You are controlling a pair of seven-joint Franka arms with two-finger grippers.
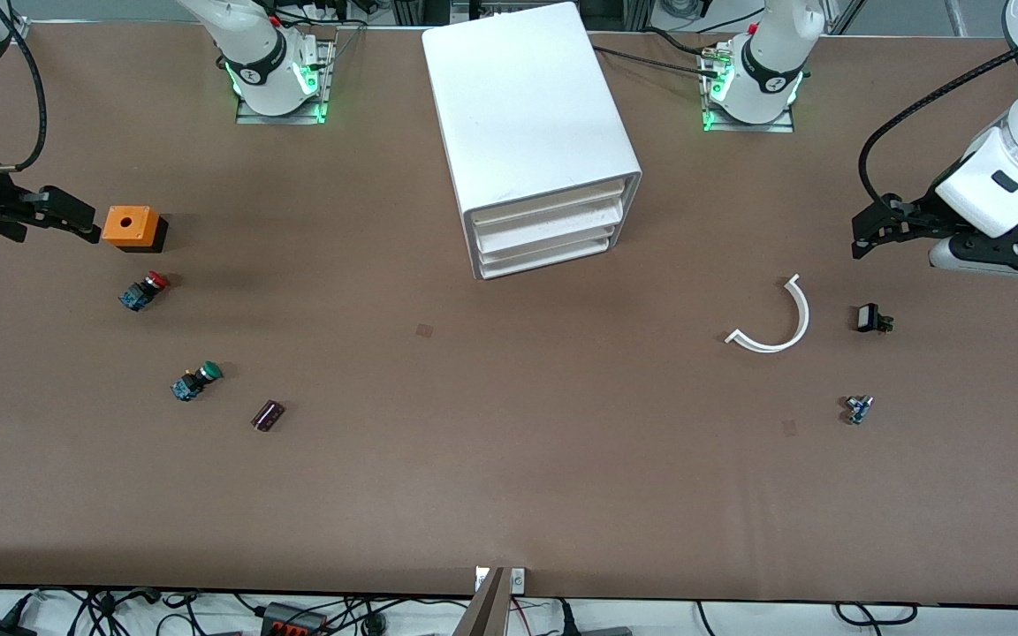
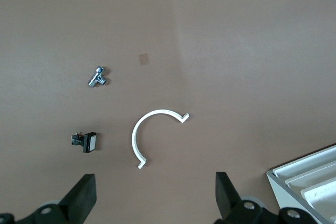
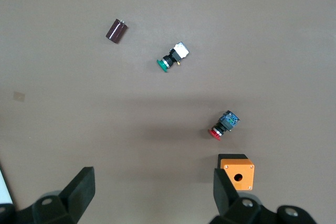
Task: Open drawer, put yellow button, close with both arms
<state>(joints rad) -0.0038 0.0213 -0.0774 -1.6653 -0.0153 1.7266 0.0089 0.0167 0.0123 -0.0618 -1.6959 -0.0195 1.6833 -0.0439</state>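
The white cabinet point(image 1: 527, 115) stands at the table's middle, near the robots' bases. Its uppermost drawer point(image 1: 553, 205) is pushed in, level with the two drawers under it; a corner of the cabinet shows in the left wrist view point(image 2: 310, 182). The yellow button lies on the table toward the right arm's end. My left gripper point(image 1: 867, 234) is open and empty above the table at the left arm's end point(image 2: 155, 182). My right gripper point(image 1: 76, 216) is open and empty at the right arm's end point(image 3: 153, 177), high above the table.
A red-capped switch point(image 1: 145, 290), a green-capped switch point(image 1: 197, 380) and a dark purple cylinder point(image 1: 268, 414) lie toward the right arm's end. A white curved strip point(image 1: 778, 322), a small black part point(image 1: 871, 319) and a small metal part point(image 1: 859, 408) lie toward the left arm's end.
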